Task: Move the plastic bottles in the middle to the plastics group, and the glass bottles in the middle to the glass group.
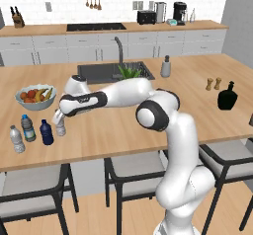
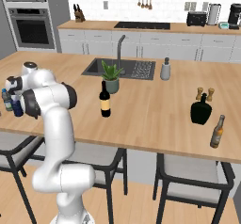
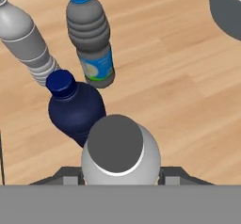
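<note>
Upright greyish bottle (image 3: 120, 155) between fingers (image 3: 68, 176)

A grey fruit bowl (image 1: 35, 102) with red and yellow fruit is seen at the left of the island counter (image 1: 123, 130). A sink (image 1: 106, 72) with a tall faucet (image 1: 119, 49) is set into the counter; a potted plant (image 2: 111, 76) stands at its near edge. A grey dispenser (image 1: 166, 66) is placed right of the sink. Two small shakers (image 1: 214, 84) stand together at far right. A brown bottle (image 2: 217, 132) stands near the front edge. Stools (image 1: 133, 172) are tucked under.
</note>
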